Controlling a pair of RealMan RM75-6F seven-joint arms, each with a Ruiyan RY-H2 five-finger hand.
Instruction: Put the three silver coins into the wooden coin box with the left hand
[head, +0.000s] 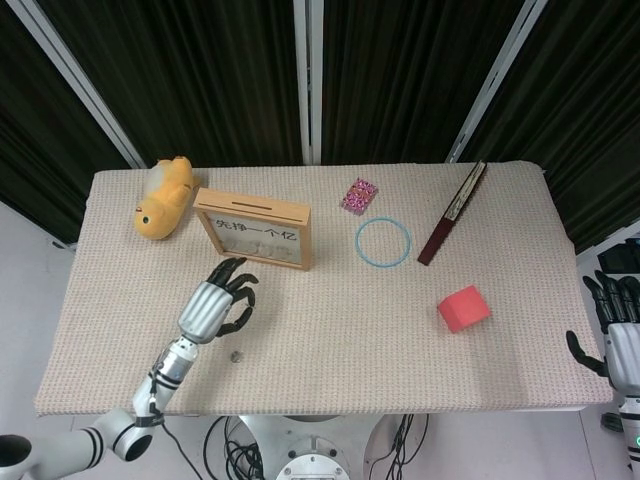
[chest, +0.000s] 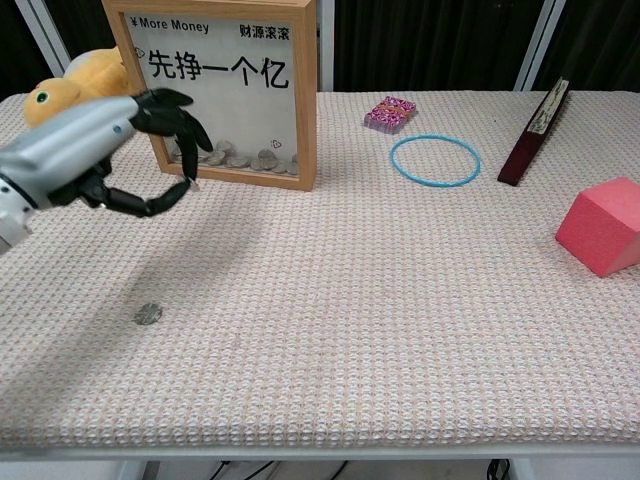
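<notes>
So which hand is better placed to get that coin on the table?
The left hand. It hangs above the table near the coin and the box, fingers curled with a silver coin pinched in them. The right hand sits off the table's right edge.
</notes>
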